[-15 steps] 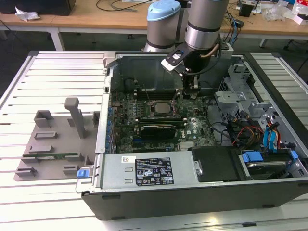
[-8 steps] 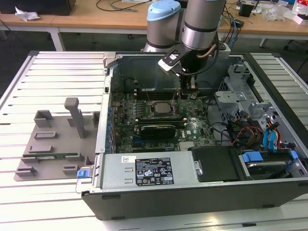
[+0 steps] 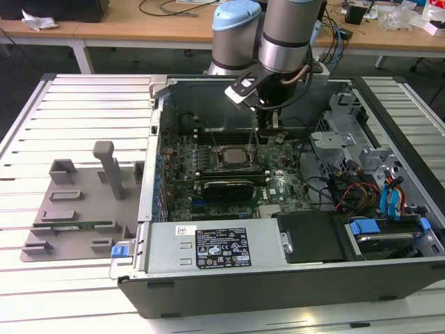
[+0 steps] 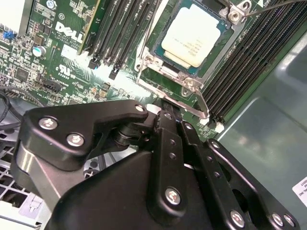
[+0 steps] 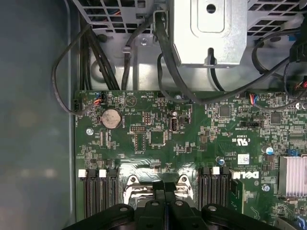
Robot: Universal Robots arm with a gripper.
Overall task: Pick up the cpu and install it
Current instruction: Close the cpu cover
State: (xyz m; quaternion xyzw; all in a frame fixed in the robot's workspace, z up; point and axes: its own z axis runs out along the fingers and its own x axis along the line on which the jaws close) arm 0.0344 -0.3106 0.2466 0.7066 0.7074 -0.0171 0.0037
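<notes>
- One small flat square cpu with a pale silvery metal top is the piece you care about. It lies flat inside the square metal socket frame on the green motherboard, between two banks of long black memory slots.
- In the exterior view you find the cpu near the middle of the board, inside the open dark computer case.
- Your black gripper hangs low over the board, just beside the socket frame and apart from the chip.
- Its jaws are clenched against each other with nothing between them. In the first wrist view the gripper shows the same closed tips at the socket's rim.
- A thin bright metal lever runs along the frame's edge closest to those tips. You cannot tell whether the tips touch it.
- Judged from this, picking up and seating look done, since the chip sits square in its socket and the gripper carries nothing.
- What may be left is locking it in: the hold-down frame is still raised, and the chip's edges lie uncovered.
</notes>
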